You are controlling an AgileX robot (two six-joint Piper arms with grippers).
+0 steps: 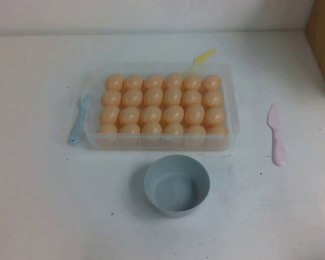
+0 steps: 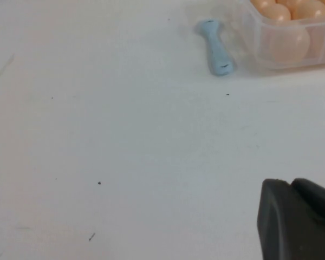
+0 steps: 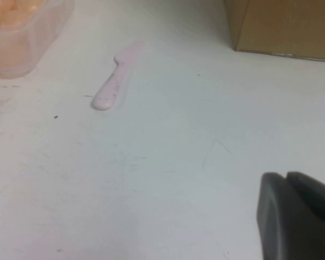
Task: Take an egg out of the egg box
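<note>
The clear plastic egg box point(image 1: 157, 142) stands at the middle of the table, its cells filled with glossy peach-orange eggs point(image 1: 173, 96) in four rows of six. One corner of it shows in the left wrist view point(image 2: 248, 27) and one in the right wrist view point(image 3: 27, 43). Only a dark tip of my left gripper shows in the high view, at the bottom left corner. My left gripper point(image 2: 290, 184) is shut and empty, low over bare table, well short of the box's left front corner. My right gripper point(image 3: 286, 176) is shut and empty over bare table, right of the box.
A round grey-blue bowl point(image 1: 176, 185) stands in front of the box. A blue plastic fork point(image 1: 79, 119) lies at its left side, a pink plastic knife point(image 1: 276, 134) to its right, a yellow spoon point(image 1: 201, 57) behind it. A brown box point(image 1: 322, 43) stands at the far right.
</note>
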